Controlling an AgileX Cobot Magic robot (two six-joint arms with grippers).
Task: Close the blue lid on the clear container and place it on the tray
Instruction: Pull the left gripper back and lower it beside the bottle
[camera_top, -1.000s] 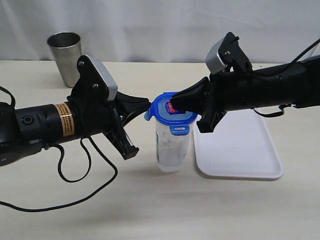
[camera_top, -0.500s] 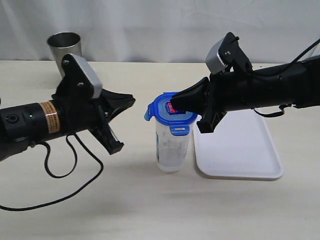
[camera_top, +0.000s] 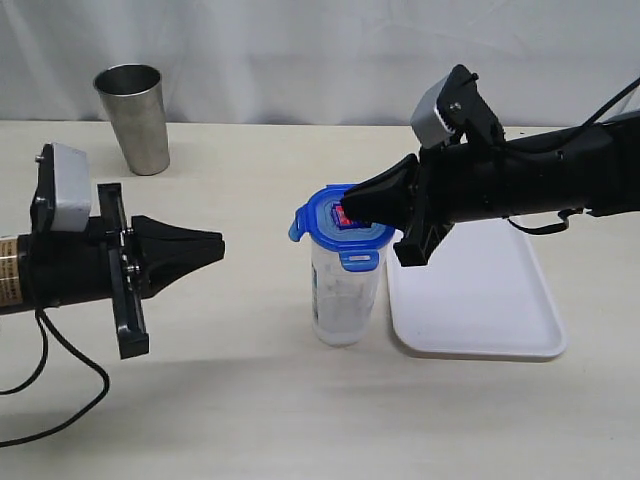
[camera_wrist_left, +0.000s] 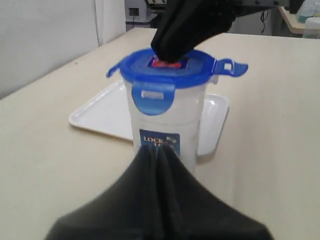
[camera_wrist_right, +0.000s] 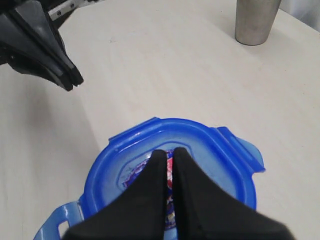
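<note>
The clear container (camera_top: 340, 295) stands upright on the table just left of the white tray (camera_top: 480, 300), with the blue lid (camera_top: 345, 228) on top. One flap sticks out to the left (camera_top: 298, 226); the front flap hangs down. My right gripper (camera_top: 347, 208) is shut, its tips pressing on the sticker in the lid's middle (camera_wrist_right: 169, 155). My left gripper (camera_top: 218, 246) is shut and empty, well left of the container and pointing at it. The left wrist view shows the container (camera_wrist_left: 170, 125), the lid (camera_wrist_left: 172, 75), the tray (camera_wrist_left: 107, 112) and my left gripper (camera_wrist_left: 159, 150).
A steel cup (camera_top: 133, 118) stands at the back left, also seen as the cup (camera_wrist_right: 256, 20) in the right wrist view. A black cable (camera_top: 50, 395) trails from the left arm over the table's front left. The tray holds nothing.
My left gripper has drawn back to the left, away from the container, and rolled about its axis. The right gripper has stayed pressed on the lid.
</note>
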